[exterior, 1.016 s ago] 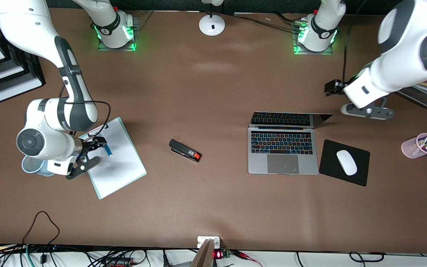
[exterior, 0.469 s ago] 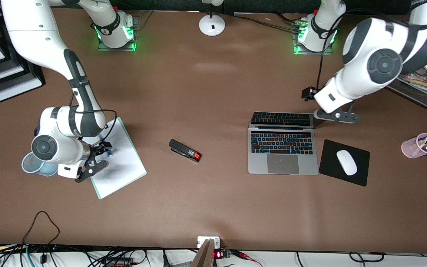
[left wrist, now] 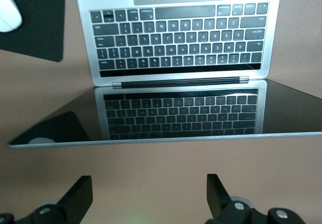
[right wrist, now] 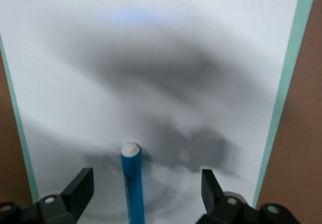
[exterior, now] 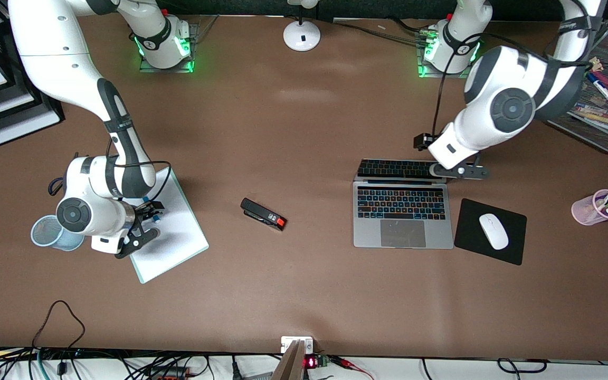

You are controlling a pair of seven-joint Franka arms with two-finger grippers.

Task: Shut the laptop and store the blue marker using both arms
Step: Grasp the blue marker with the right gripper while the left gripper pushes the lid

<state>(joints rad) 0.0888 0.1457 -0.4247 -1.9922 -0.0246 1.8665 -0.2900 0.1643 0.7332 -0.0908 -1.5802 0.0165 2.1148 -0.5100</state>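
My right gripper [right wrist: 142, 194] sits low over the white clipboard [exterior: 169, 232] at the right arm's end of the worktop [exterior: 304, 295], jaws spread wide and holding nothing. The blue marker [right wrist: 133, 183] lies flat on the clipboard sheet between my two fingers [right wrist: 78, 191], clear of both, its small white end pointing away from my wrist. A blue mesh cup [exterior: 50, 233] stands just beside this wrist, off the clipboard's edge. My left gripper [left wrist: 149, 199] hangs above the top edge of the laptop [exterior: 402, 211] screen, jaws wide apart and empty, both fingers within the lid's width, not touching it as far as I can see. The laptop is open, keyboard lit, its dark screen mirroring the keys. A black mouse pad [exterior: 470, 245] with a white mouse [exterior: 493, 231] lies just beside the laptop. A black stapler [exterior: 263, 214] rests on the worktop between clipboard and laptop, well apart from both grippers.
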